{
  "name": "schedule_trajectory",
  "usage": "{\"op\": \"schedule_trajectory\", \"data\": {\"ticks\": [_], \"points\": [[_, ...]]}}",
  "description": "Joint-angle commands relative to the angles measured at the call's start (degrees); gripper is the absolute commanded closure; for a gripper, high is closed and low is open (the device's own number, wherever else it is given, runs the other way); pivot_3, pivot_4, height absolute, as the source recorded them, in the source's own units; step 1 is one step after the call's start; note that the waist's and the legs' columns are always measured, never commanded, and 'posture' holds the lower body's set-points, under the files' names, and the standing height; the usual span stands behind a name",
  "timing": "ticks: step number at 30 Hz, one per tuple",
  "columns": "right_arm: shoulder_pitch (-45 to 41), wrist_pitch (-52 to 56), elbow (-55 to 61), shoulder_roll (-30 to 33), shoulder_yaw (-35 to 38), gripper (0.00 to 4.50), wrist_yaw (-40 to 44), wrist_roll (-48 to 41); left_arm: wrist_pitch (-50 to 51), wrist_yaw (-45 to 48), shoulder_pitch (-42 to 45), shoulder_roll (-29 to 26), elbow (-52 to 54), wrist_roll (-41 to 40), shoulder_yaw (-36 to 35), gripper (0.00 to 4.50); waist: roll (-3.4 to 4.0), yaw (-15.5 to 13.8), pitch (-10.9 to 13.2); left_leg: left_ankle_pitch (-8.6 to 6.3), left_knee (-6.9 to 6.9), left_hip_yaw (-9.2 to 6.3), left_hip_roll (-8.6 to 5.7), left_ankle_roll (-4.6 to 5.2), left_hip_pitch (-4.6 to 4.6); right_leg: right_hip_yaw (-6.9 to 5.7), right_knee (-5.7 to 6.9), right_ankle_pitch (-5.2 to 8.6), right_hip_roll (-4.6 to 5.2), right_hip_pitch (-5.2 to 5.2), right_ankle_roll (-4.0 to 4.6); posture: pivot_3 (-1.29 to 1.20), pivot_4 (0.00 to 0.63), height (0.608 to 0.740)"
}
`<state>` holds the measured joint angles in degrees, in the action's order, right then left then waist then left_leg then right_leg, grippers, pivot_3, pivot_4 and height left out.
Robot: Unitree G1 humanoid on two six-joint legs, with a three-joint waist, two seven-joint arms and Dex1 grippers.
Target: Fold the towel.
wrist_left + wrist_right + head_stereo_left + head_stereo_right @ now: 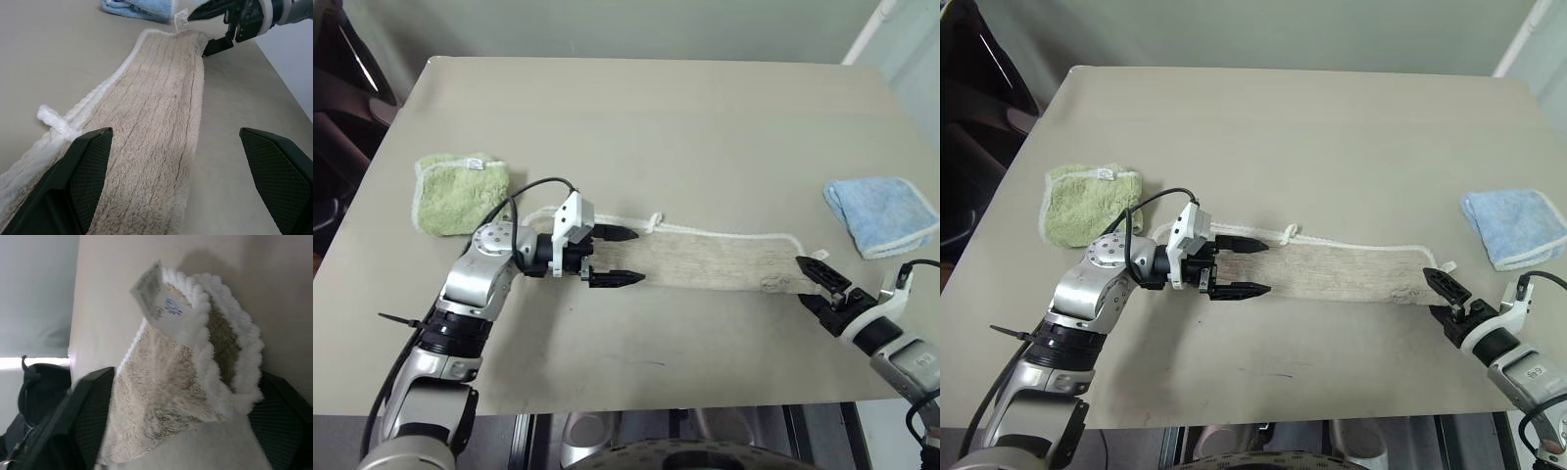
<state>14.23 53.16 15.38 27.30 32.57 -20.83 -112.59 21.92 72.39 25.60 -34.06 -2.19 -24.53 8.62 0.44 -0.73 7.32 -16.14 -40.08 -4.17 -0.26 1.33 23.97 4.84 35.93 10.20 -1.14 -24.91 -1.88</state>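
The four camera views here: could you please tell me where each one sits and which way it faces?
Left eye, right eye: head, facing down over the table; both arms, towel, green cloth, blue cloth.
Left wrist: along the open left gripper down the towel toward the right gripper.
Right wrist: its fingers straddling the towel's tag corner.
Shared: the towel.

Both head views look forward and down from above the near edge onto the beige matte surface [636,108], sharing nearly all of it. The left wrist view looks low along the long tan terry-cloth towel [156,127] towards the right. The right wrist view sits very close against that towel's tagged end.
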Motion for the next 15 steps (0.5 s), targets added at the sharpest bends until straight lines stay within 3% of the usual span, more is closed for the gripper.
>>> {"op": "schedule_trajectory", "data": {"ticks": [1,9,10,15], "points": [[0.8,1.9,1.1,1.5,1.1,1.57,1.8,-0.4,-1.5,0.1,0.0,-0.1,0.6,0.1,-1.1,0.0,0.0,0.0,0.0,0.0,0.01,0.0,0.0,-0.01,0.01,0.0,0.0,0.01,0.0,-0.01,0.01,0.0,0.15,0.733],[1.4,3.2,-0.4,3.5,1.6,4.28,3.3,-0.4,-1.9,-0.2,0.4,-0.1,0.1,0.3,-1.0,0.0,0.0,0.0,0.0,-0.05,0.02,0.0,0.0,-0.05,0.02,-0.01,0.0,0.08,0.01,-0.02,-0.01,0.0,0.15,0.733],[2.0,4.0,-0.6,4.4,1.4,4.47,4.1,-0.4,-2.2,-0.3,0.5,-0.1,0.0,0.5,-1.0,0.0,0.0,0.0,0.0,-0.05,0.02,0.0,0.0,-0.05,0.02,-0.01,0.0,0.08,0.0,-0.02,-0.02,0.0,0.15,0.733],[3.0,7.1,-2.7,8.1,2.5,4.47,8.5,-0.4,-4.7,0.7,0.9,-0.9,-1.3,3.4,0.5,0.0,0.01,-0.1,0.0,-0.08,0.03,0.0,0.0,-0.06,0.04,-0.01,0.0,0.18,0.01,-0.03,0.08,0.0,0.15,0.733]]}}
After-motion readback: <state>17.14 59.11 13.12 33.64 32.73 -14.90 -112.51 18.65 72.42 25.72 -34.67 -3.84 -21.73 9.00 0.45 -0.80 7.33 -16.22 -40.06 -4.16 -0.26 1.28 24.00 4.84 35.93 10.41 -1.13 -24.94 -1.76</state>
